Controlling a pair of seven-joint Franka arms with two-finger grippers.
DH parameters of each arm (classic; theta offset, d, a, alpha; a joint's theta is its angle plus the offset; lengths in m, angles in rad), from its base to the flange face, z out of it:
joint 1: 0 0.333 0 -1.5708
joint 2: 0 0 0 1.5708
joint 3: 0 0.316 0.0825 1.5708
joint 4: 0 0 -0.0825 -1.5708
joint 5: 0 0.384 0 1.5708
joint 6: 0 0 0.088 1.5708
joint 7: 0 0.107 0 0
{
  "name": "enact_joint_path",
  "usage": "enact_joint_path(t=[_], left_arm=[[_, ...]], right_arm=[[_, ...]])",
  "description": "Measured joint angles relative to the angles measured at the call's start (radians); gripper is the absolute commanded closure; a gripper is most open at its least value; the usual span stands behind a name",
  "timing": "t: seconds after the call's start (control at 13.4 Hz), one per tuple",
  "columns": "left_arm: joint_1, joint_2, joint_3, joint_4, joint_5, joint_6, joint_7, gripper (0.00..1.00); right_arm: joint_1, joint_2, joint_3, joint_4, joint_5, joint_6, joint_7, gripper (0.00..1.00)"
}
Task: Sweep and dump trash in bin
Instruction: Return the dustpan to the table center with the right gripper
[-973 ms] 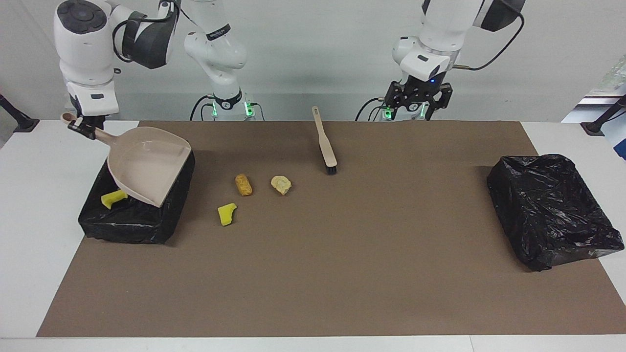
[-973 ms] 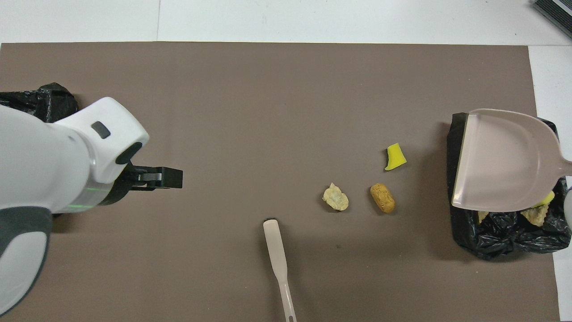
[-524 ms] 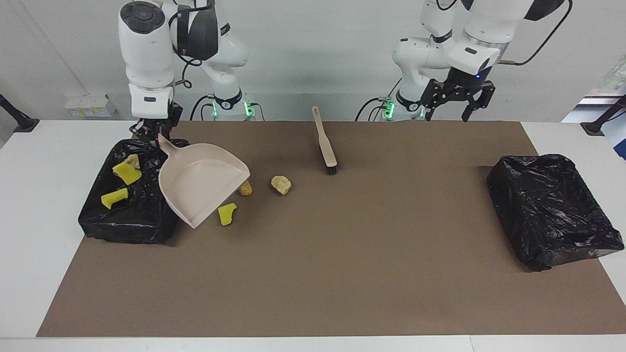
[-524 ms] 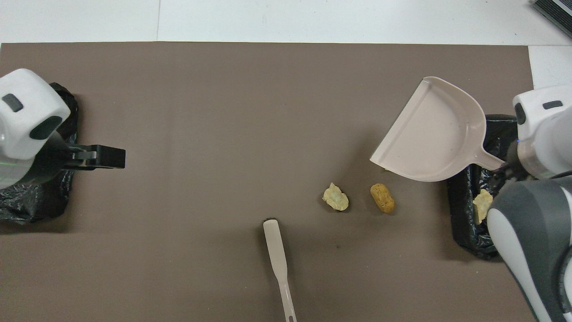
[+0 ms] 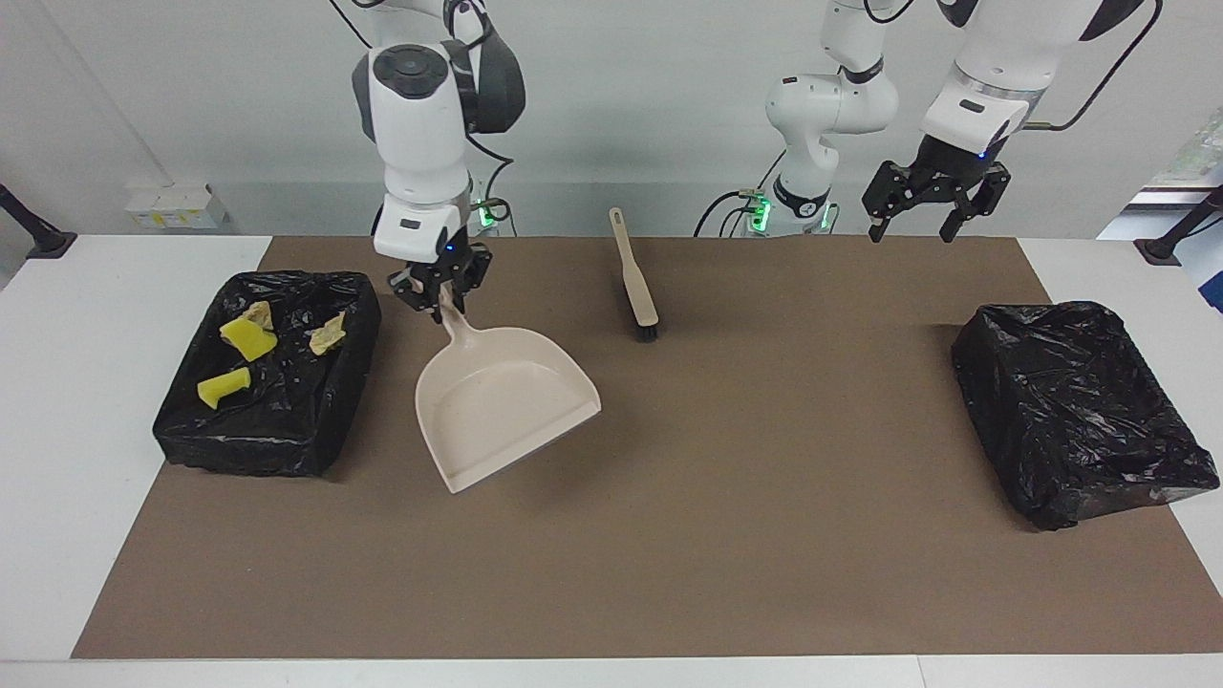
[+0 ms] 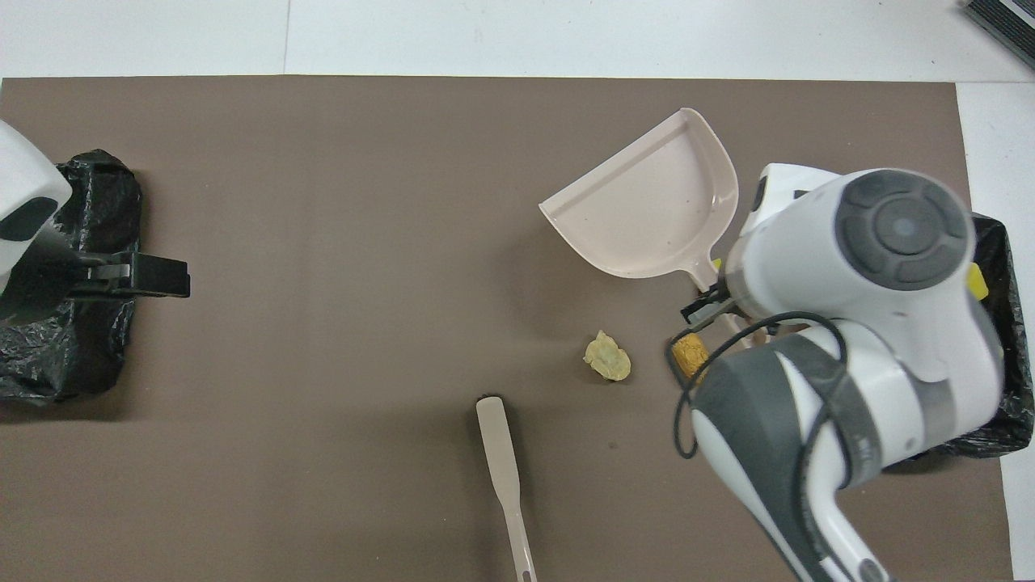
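Orange scrap (image 6: 607,356) beneath right pincer (image 5: 441,298)

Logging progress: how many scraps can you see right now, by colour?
yellow scraps: 3, two in the bin, one on the mat
tan scraps: 3, two in the bin, one on the mat
orange scrap: 1, on the mat
Total: 7 visible; the dustpan may hide more.
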Motion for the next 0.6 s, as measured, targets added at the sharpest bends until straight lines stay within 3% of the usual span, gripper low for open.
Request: enact_joint_path(t=[0.37, 0.6], left_arm=[[0.024, 0.005, 0.005, 0.000, 0.021, 0.000, 0.124, 0.00], [0.053, 0.005, 0.007, 0.000, 0.021, 0.000, 0.174, 0.00]], right_arm=[[0.227, 0.213, 0.000, 0.104, 0.025, 0.084, 0.429, 1.00], [0.323, 0.426, -0.008, 0.307, 0.021, 0.105, 0.631, 1.00]])
